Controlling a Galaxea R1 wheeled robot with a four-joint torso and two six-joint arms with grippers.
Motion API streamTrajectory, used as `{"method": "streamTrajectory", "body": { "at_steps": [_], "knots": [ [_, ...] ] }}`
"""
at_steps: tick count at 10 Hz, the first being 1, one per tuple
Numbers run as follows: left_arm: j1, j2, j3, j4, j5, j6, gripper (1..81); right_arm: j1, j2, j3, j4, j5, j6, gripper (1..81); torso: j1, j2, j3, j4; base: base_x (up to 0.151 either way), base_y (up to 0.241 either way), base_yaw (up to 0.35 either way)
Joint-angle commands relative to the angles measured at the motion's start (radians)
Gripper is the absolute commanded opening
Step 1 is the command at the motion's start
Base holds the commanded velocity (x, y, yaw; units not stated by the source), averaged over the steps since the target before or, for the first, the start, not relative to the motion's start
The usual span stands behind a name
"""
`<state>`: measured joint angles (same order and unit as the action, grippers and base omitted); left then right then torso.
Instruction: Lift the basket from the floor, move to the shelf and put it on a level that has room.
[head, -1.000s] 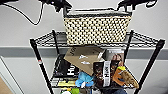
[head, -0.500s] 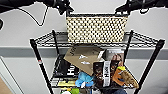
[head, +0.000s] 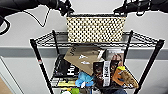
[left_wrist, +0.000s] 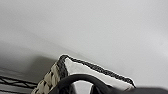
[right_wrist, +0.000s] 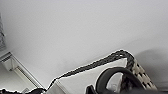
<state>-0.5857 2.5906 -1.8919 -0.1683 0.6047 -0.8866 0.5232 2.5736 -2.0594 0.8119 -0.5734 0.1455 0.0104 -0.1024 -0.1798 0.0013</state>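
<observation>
The cream woven basket (head: 96, 28) with a dark braided rim stands along the top level (head: 51, 40) of the black wire shelf (head: 37, 57), its base on or just at the wire grid. My left gripper (head: 65, 8) is at the basket's left end and my right gripper (head: 123, 9) at its right end, each at rim height. In the left wrist view the white lining (left_wrist: 82, 71) and a dark loop handle (left_wrist: 75, 78) rise close to the camera. The right wrist view shows the other loop handle (right_wrist: 112, 73) drawn up the same way.
A pale wall stands right behind the shelf. The tier below is crowded with a brown cardboard box (head: 82, 58), dark packages (head: 66, 68), a blue toy (head: 83, 78) and an orange toy (head: 123, 76). The top tier has free grid on both sides of the basket.
The basket has come down slightly onto the top tier. Both arms stay at its ends.
</observation>
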Motion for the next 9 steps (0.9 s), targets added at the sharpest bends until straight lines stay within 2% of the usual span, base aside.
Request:
{"method": "streamTrajectory", "body": {
  "at_steps": [1, 2, 3, 7, 9],
  "knots": [
    [-0.157, 0.02, -0.007, 0.023, 0.015, 0.017, 1.0, 0.149, 0.015, -0.007, 0.004, -0.01, -0.014, 1.0, 0.0, 0.0, 0.0, 0.0, 0.0, 0.0, 0.0],
    [-0.159, 0.016, 0.002, 0.02, 0.013, 0.017, 81.1, 0.152, 0.012, 0.004, 0.004, -0.008, -0.014, 1.0, 0.0, 0.0, 0.0, 0.0, 0.0, 0.0, 0.0],
    [-0.164, 0.013, 0.017, 0.02, 0.012, 0.017, 81.1, 0.155, 0.007, 0.018, 0.004, 0.0, -0.014, 81.1, 0.0, 0.0, 0.0, 0.0, 0.0, 0.0, 0.0],
    [-0.194, -0.03, 0.069, 0.013, 0.007, 0.017, 81.1, 0.174, -0.051, 0.09, 0.023, 0.02, -0.014, 81.1, 0.0, 0.0, 0.0, 0.0, 0.0, 0.0, 0.0],
    [-0.205, -0.082, 0.12, 0.013, 0.009, 0.017, 81.1, 0.191, -0.122, 0.162, 0.027, 0.021, -0.011, 81.1, 0.0, 0.0, 0.0, 0.0, 0.0, 0.0, 0.0]
  ]
}}
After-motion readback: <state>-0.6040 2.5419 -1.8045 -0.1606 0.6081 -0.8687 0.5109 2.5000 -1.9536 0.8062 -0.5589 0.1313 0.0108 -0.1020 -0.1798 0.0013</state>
